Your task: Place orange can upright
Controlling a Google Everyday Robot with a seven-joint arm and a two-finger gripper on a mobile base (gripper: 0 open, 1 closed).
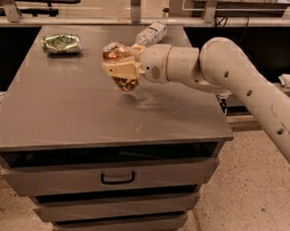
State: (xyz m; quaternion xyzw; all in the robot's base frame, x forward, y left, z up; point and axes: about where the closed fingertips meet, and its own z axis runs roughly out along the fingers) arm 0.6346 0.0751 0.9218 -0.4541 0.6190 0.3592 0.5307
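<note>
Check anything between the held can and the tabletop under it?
Nothing visible. The gripper holds the orange can tilted above bare tabletop; the green can lies back left, the bottle behind the gripper.

Crushed green-white can [62, 43] lying near far-left corner of grey tabletop [70, 111]. Clear plastic bottle [151, 34] on its side at far edge, right of centre. Drawers [117, 177] below front edge.

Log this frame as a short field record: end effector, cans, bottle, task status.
end effector: above grey metal table, rear middle, shut on small orange-gold metal drink can
can pose: tilted, off the surface
dented green-and-white can: lying, rear left
clear plastic bottle: lying, rear edge
status: not yet placed upright
</note>
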